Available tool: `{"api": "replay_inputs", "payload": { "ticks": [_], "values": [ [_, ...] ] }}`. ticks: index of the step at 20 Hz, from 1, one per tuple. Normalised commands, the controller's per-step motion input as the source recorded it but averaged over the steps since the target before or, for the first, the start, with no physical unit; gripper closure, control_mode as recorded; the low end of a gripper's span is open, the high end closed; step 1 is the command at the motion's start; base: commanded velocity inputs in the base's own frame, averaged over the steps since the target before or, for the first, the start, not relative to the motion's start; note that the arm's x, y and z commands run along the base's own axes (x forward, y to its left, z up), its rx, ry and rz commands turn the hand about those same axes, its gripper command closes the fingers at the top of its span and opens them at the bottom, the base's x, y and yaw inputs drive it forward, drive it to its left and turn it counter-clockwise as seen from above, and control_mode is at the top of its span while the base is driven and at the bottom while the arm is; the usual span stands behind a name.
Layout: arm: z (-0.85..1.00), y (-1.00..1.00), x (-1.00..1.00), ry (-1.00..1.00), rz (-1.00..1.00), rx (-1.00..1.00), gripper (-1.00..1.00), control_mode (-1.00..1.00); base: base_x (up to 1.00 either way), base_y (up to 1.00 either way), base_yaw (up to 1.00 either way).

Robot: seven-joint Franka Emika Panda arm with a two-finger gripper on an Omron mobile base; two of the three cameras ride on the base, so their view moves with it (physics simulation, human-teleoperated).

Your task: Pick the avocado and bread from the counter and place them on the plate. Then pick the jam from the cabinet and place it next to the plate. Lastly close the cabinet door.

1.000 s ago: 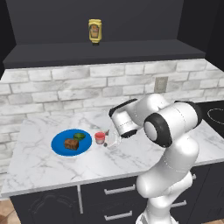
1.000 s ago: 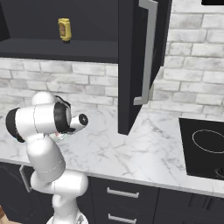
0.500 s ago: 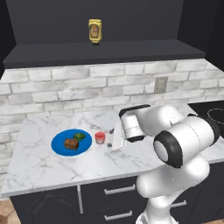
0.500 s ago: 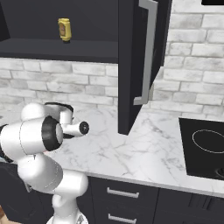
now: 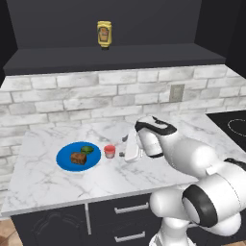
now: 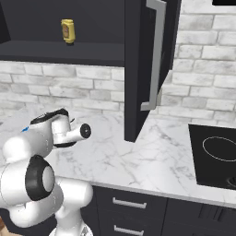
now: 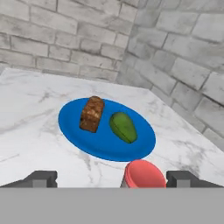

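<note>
Pincer: I see my pincer [image 7: 112, 178] spread wide with nothing gripped; its two dark fingertips [image 7: 40, 178] stand either side of the jam's lid without touching it.
Jam: the small red jar with a whitish band [image 5: 110, 151] stands upright on the counter, just beside the plate's rim at about 3 o'clock in the left base view; in the hand view its red top [image 7: 144, 174] sits at about 5 o'clock of the plate.
Plate: the flat round bright blue disc [image 5: 65, 161] lies on the white marble counter with grey veining [image 5: 43, 180].
Bread: the small brown crusted chunk [image 7: 92, 113] rests on the plate.
Avocado: the dark green oval lump [image 7: 123, 127] lies on the plate just beside the bread, apart from it.
Cabinet: the black upper wall cabinet [image 6: 55, 50] holds a yellow bottle with a dark label [image 6: 67, 31] on its shelf.
Cabinet door: the black panel with a long metal bar handle [image 6: 154, 55] stands swung open, edge-on to me in the right base view.
</note>
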Motion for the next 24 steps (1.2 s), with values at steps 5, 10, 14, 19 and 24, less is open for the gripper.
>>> {"api": "replay_inputs", "payload": {
  "ticks": [5,10,14,19,24],
  "values": [
    [0.78,-0.01,-0.23,0.11,0.00,0.01,-1.00,-1.00,0.00,0.00,0.00],
    [0.67,0.00,-0.33,0.07,0.00,0.02,-1.00,-1.00,0.00,0.00,0.00],
    [0.55,-0.03,-0.48,0.02,-0.03,0.03,-1.00,-1.00,0.00,0.00,0.00],
    [0.29,-0.02,-0.49,0.00,-0.15,0.03,-1.00,-1.00,0.00,0.00,0.00],
    [0.29,0.00,-0.31,0.04,-0.18,0.00,-1.00,-1.00,0.00,0.00,0.00]
  ]
}}
